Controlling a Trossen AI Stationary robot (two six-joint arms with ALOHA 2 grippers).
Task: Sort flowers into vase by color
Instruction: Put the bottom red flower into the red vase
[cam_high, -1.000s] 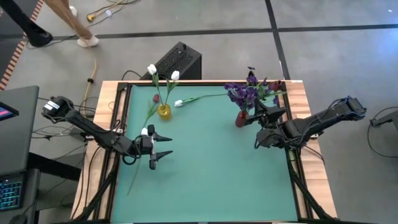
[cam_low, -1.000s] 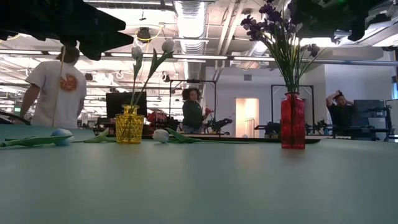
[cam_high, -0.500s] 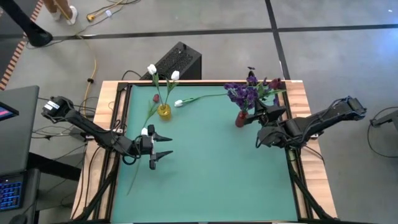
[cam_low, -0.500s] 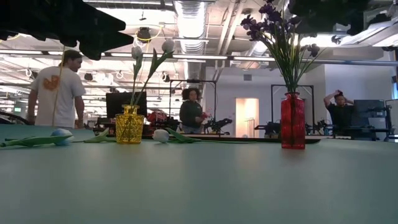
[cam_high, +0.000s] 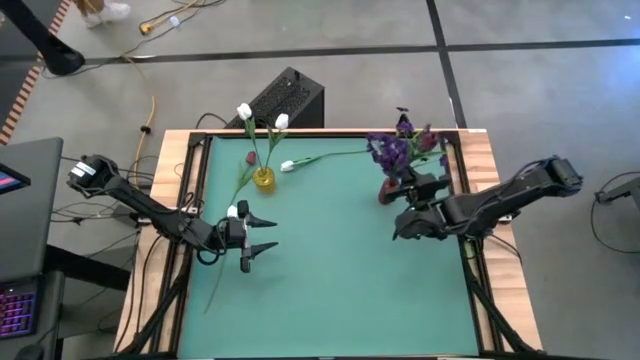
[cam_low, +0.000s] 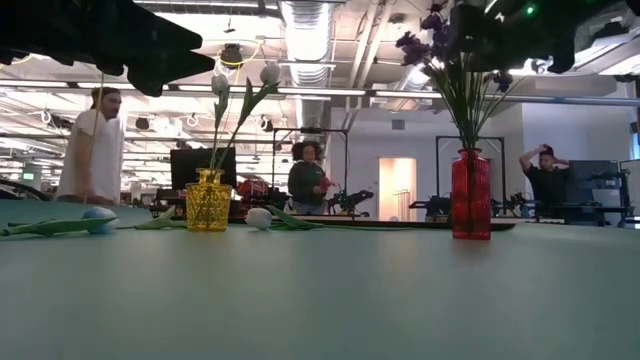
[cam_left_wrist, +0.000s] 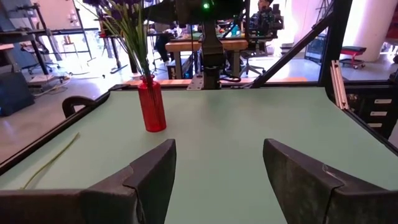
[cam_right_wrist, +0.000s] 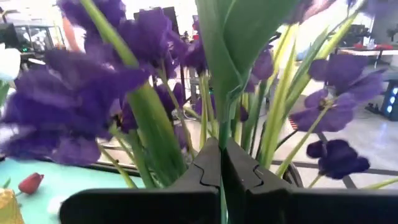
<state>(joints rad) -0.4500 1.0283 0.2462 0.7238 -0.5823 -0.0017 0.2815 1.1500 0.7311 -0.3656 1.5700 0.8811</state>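
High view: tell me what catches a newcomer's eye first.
The purple flowers in the red vase at the table's far right, with the right gripper shut on a green stem among them. Then the yellow vase at far left holding white tulips, with the left gripper open nearby.

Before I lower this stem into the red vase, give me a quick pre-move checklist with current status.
1. Right gripper shut on a green stem: ok.
2. Which flower that stem carries: cannot tell, bloom out of frame.
3. Red vase upright on the table: ok.
4. Held stem lined up over the vase mouth: cannot tell, purple spray hides it.
5. Left gripper open, empty, far from the red vase: ok.
6. White tulip lying unsorted beside the yellow vase: not ok.
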